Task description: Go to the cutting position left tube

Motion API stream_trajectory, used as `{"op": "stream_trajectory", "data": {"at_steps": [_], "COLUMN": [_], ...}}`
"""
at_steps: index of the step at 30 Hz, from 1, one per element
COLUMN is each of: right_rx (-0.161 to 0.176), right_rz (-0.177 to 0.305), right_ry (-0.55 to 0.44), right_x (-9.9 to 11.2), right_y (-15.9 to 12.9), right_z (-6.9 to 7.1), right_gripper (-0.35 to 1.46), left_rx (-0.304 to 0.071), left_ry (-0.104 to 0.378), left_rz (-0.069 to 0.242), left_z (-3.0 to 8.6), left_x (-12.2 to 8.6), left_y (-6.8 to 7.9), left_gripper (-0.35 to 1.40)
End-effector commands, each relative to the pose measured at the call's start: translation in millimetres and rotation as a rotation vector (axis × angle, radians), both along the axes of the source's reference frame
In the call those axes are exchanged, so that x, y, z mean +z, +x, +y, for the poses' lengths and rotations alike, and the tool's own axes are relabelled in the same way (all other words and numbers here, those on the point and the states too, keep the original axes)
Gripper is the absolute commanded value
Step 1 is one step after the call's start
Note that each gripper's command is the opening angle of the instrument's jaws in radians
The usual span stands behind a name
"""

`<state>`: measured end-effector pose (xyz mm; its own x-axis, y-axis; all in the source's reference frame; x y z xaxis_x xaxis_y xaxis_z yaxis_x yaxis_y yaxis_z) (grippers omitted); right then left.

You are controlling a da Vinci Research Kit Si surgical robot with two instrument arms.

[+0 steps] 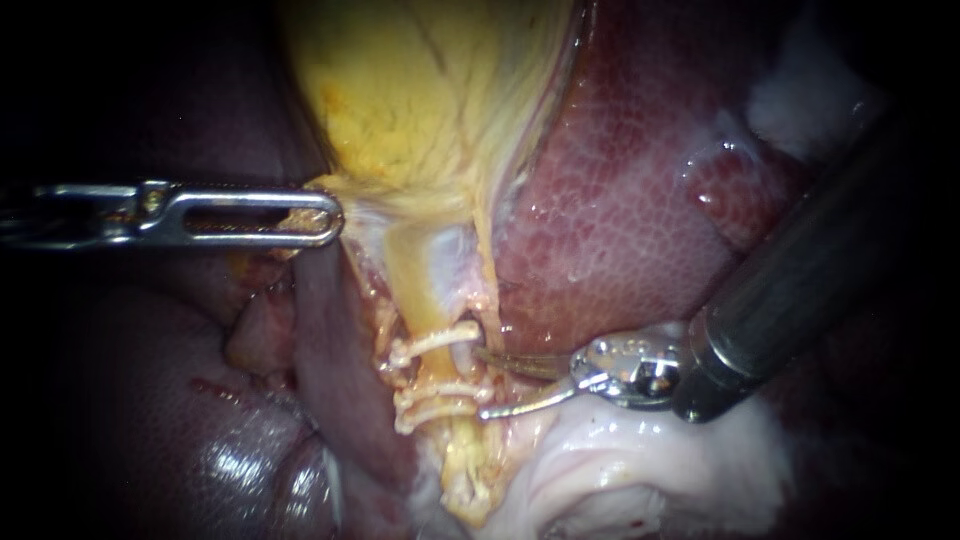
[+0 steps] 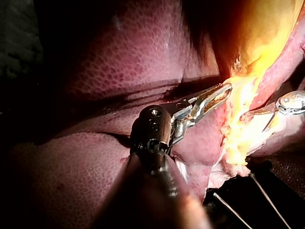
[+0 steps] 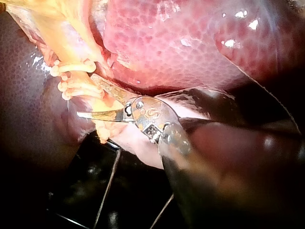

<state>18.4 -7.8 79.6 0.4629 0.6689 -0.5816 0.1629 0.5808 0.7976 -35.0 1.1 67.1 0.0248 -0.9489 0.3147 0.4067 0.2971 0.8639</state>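
While left instrument (image 1: 330,217) clamps gallbladder (image 1: 420,90), right end effector (image 1: 480,382) gapes just beside clipped tube (image 1: 438,366)

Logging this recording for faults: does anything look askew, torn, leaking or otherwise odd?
Nothing stands out. The clips sit across the tube, the right instrument has open blades beside it, and the left instrument holds the gallbladder; no fresh leak shows.

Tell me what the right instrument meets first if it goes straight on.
Probably the pale yellow tube between the white clips; the slender right instrument's open curved blades point at it, depth unclear.
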Motion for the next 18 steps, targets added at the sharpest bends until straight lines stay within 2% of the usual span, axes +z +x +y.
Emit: {"op": "stream_trajectory", "data": {"at_steps": [1, 12, 16, 18], "right_rx": [0.000, 0.000, -0.013, -0.030], "right_rz": [-0.003, -0.011, -0.008, -0.003], "right_ry": [-0.001, 0.007, 0.022, 0.034], "right_x": [0.2, 1.8, 2.1, 2.1], "right_y": [0.2, 2.0, 2.6, 2.9], "right_z": [0.0, 0.4, 0.5, 0.4], "right_gripper": [1.43, 1.43, 1.43, 1.42], "left_rx": [0.000, -0.001, -0.001, -0.001], "left_ry": [0.000, 0.000, 0.000, 0.000], "left_rz": [0.001, 0.001, 0.001, 0.001], "left_z": [0.0, 0.0, 0.0, 0.0], "left_x": [-0.1, -0.2, -0.2, -0.1], "left_y": [0.0, 0.0, -0.1, -0.1], "left_gripper": [-0.35, -0.35, -0.35, -0.35]}}
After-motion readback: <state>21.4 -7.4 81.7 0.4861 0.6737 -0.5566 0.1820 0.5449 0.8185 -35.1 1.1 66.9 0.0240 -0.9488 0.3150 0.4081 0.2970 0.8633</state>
